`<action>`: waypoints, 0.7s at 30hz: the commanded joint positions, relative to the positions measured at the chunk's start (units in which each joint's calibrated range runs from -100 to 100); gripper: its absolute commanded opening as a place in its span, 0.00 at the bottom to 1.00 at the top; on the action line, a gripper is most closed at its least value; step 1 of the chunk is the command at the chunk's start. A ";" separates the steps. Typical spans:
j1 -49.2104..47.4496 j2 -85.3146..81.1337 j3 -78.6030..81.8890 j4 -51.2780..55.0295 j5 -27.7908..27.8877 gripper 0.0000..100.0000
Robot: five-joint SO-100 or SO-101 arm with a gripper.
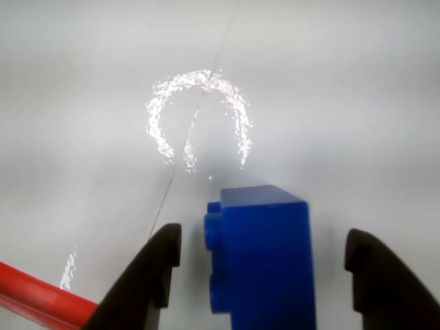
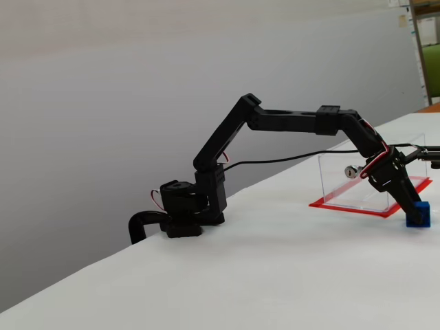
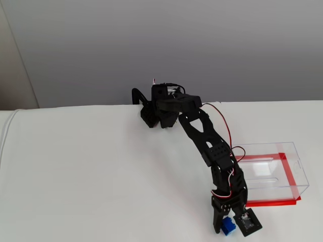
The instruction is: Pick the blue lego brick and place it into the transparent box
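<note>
Blue lego brick (image 1: 265,258) on white worktop (image 2: 275,275), just outside the red base edge of the transparent box (image 3: 270,169), lying on its side with studs toward the left finger in the wrist view. Pincer (image 1: 265,265) part open, straddling it, neither finger touching. Likely light, rigid, glossy and slip-prone; best pinched across the flat, smooth faces, squarely, low and centred.

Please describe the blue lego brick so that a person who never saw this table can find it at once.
Find the transparent box on its red base on the white table. Just outside its near corner, the open gripper straddles the blue lego brick. It is the only bright blue thing, small and studded.
</note>
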 commanded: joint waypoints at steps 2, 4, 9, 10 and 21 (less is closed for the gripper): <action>-0.07 -1.12 -3.22 -0.11 -0.26 0.26; 0.00 -1.12 -3.22 -0.11 -0.26 0.26; 0.15 -1.12 -3.22 -0.11 -0.26 0.20; 0.15 -1.12 -3.22 -0.11 -0.26 0.17; 0.15 -1.12 -3.22 -0.11 -0.26 0.05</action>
